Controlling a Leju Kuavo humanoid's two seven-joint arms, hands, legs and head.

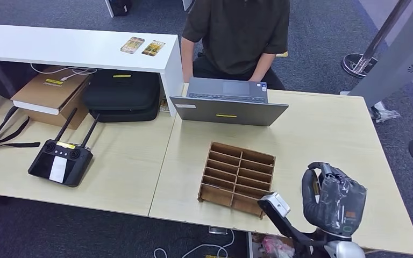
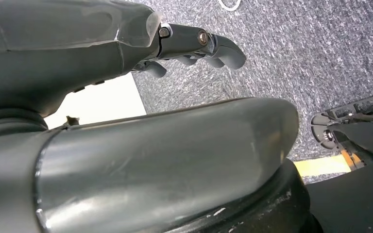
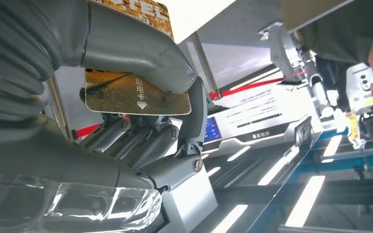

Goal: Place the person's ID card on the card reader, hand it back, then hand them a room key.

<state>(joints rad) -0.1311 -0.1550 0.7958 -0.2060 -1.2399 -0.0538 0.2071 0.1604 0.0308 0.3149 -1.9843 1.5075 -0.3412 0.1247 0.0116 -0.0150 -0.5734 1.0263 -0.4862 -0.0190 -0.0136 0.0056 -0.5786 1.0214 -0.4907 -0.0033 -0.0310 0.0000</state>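
My right hand (image 1: 334,198) is raised over the near right part of the wooden table (image 1: 322,129). In the right wrist view my right hand (image 3: 141,111) pinches a brown-and-gold room key card (image 3: 136,94) between its thumb and fingers; the card has printed characters and an arrow. Two similar cards (image 1: 132,44) (image 1: 153,48) lie on the white shelf (image 1: 75,48) at the back left. A person (image 1: 236,32) in a dark shirt sits behind the grey laptop (image 1: 228,102), hands off its keyboard. My left hand (image 2: 194,46) hangs over the carpet, fingers loosely extended and holding nothing.
A wooden rack (image 1: 237,177) with several slots stands just left of my right hand. A black remote controller (image 1: 60,161) with two antennas lies at the left. A cardboard box (image 1: 51,97) and a black case (image 1: 122,95) sit under the shelf.
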